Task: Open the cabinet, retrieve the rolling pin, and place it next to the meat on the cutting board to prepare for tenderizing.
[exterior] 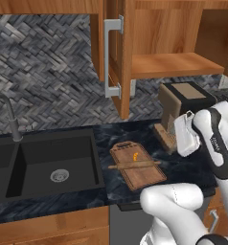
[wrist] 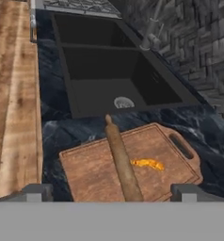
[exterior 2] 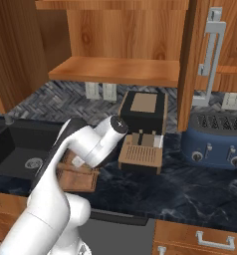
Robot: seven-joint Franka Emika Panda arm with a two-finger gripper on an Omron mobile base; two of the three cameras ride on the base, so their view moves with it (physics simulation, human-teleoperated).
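The cutting board [exterior: 143, 178] [wrist: 90, 172] lies on the dark counter, right of the sink. The rolling pin [exterior: 135, 165] [wrist: 122, 164] rests across it, and the small orange meat [exterior: 135, 156] [wrist: 148, 164] sits on the board right beside the pin. My gripper [wrist: 111, 194] [exterior: 182, 136] hovers above and to the right of the board. It is open, with nothing between its fingertips [wrist: 35, 192]. The cabinet [exterior: 173, 64] [exterior 2: 115, 69] stands open above the counter, its door [exterior: 115, 57] swung out and the shelf bare.
A black double sink [exterior: 53, 162] with a faucet [exterior: 10, 119] is left of the board. A dark boxy coffee machine with a ribbed tan drip tray stands right of the board, a blue toaster [exterior 2: 215, 139] farther right. The open door hangs over the counter.
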